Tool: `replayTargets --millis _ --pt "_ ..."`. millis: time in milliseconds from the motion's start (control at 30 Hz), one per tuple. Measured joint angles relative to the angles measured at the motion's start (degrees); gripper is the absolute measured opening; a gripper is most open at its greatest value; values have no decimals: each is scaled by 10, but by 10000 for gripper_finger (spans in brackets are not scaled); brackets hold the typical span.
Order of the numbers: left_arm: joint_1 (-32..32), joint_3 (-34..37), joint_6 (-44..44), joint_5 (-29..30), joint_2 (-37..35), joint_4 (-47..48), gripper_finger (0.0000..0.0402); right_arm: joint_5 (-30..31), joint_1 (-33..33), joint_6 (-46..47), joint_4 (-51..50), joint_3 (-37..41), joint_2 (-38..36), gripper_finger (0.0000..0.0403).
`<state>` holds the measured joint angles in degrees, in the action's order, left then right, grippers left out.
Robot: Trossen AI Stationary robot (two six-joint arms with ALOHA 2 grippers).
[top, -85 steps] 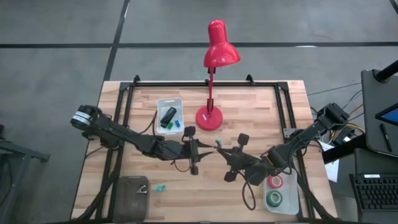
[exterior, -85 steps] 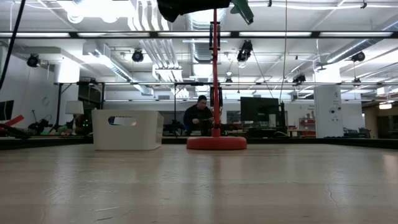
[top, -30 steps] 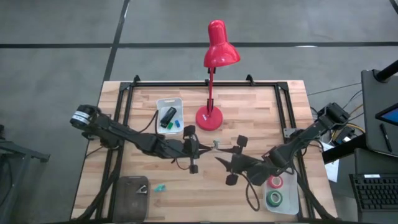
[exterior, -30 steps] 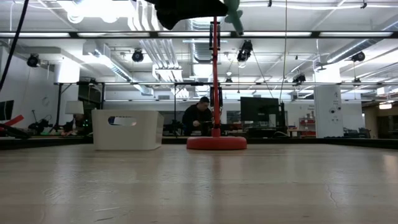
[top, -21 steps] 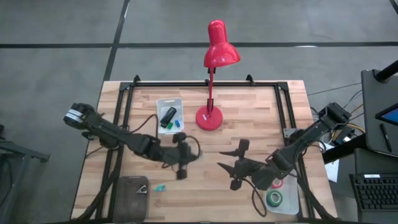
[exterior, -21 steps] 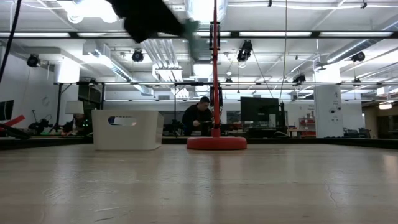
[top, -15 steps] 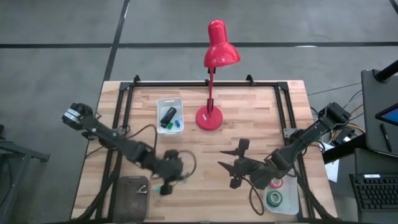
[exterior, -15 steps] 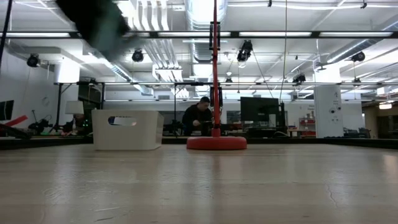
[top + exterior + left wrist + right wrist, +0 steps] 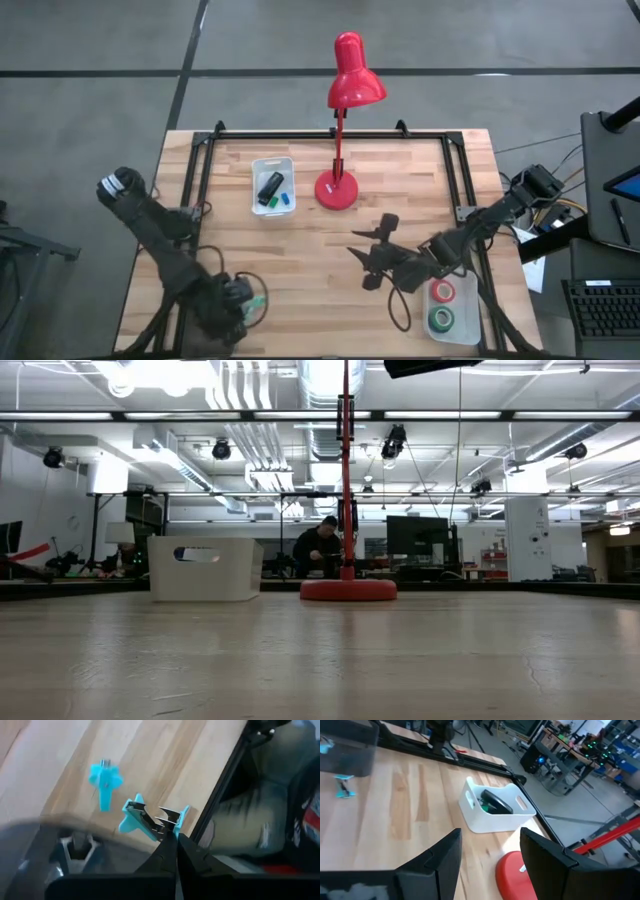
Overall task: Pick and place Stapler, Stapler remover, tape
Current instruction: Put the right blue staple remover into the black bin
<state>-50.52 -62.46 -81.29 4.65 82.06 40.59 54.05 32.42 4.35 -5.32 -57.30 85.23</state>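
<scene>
Staple remover (image 9: 152, 820) is pinched in my left gripper (image 9: 172, 837), turquoise wings sticking out either side of the closed fingertips, and I'm hanging over the near-left corner of the table (image 9: 330, 300) by the dark tray (image 9: 60, 860). A second turquoise remover (image 9: 105, 780) lies on the wood just beside that tray. My read: the drop goes into the tray, so I want to centre over it, come down low, and only then let go, or the piece may bounce onto the boards. Right gripper (image 9: 372, 255) waits mid-table, fingers partly open, holding nothing. Stapler (image 9: 270, 186) sits in the white bin (image 9: 257, 166) near the red lamp (image 9: 340, 185). Tape rolls (image 9: 441, 305), red and green, lie in the clear tray (image 9: 468, 335) at the near-right.
</scene>
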Motion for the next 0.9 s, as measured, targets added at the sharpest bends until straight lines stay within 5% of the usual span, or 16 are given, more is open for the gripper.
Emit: replayTargets --millis 333,900 --pt "-92 0 -206 70 0 56 2 -1 -13 -3 1 0 0 194" --pt "-124 16 -346 70 3 136 7 -6 -31 -3 2 0 0 194"
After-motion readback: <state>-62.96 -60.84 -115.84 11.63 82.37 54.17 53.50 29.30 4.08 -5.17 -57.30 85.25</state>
